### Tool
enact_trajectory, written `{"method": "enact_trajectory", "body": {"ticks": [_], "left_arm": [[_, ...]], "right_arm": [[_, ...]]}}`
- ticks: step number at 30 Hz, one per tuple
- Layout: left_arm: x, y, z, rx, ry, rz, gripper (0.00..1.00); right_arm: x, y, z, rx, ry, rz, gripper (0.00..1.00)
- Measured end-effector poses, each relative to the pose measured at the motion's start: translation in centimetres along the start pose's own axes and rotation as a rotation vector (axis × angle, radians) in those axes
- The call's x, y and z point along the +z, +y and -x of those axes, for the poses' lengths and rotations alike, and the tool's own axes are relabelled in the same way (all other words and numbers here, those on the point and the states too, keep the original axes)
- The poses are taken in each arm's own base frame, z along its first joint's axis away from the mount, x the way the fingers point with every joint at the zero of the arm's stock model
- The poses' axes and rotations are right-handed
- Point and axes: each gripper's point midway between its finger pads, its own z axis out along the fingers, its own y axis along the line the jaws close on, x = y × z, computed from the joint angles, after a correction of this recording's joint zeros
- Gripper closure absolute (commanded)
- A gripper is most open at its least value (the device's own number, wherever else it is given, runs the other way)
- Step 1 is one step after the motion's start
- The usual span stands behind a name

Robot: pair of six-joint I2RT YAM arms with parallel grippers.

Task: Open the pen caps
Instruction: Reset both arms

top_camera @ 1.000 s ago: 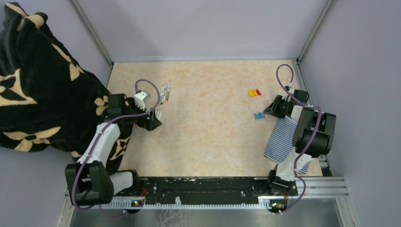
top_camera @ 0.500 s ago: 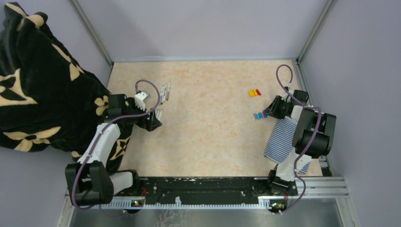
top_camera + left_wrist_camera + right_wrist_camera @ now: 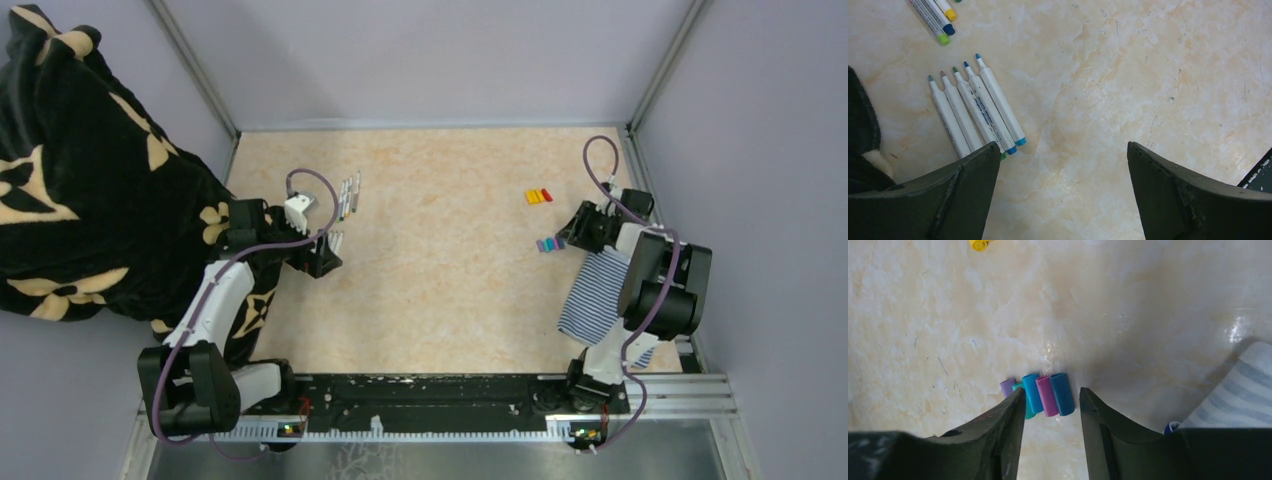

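Right gripper point(image 3: 1051, 396): jaws slightly apart, empty, tips against the row of short plastic caps (purple, teal, magenta, blue) point(image 3: 1042, 395) on the table. I'd lift straight up and avoid nudging them. Left gripper point(image 3: 1063, 150) is wide apart above the uncapped white-barrelled markers point(image 3: 979, 107).

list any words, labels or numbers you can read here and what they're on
None can be read.
The pens carry dark print along their white barrels, too small and blurred to make out.
The pen caps and striped cloth show no text.
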Motion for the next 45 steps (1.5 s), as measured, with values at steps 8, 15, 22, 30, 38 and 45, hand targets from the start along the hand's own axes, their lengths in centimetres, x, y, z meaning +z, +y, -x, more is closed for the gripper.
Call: {"method": "enact_trajectory", "body": {"ticks": [8, 15, 22, 30, 38, 45], "left_arm": [[-1.2, 0.6, 1.0, 0.039, -0.025, 0.078, 0.00], [-3.6, 1.5, 2.7, 0.086, -0.079, 0.211, 0.00], [-6.1, 0.9, 4.6, 0.134, -0.164, 0.288, 0.00], [-9.8, -1.7, 5.5, 0.237, -0.315, 0.354, 0.00], [-12.4, -4.3, 5.2, 0.335, -0.456, 0.399, 0.00], [-12.2, -4.7, 4.6, 0.338, -0.450, 0.381, 0.00]], "right_arm": [[-3.8, 1.5, 2.9, -0.143, -0.107, -0.043, 0.21], [-8.8, 4.5, 4.4, -0.318, -0.258, -0.045, 0.11], [-14.2, 9.7, 3.7, -0.524, -0.405, -0.009, 0.09], [-19.9, 13.2, 1.8, -0.679, -0.577, 0.021, 0.08], [-21.7, 14.8, -1.8, -0.754, -0.556, 0.102, 0.07], [-25.3, 16.9, -3.0, -0.826, -0.716, 0.127, 0.06]]}}
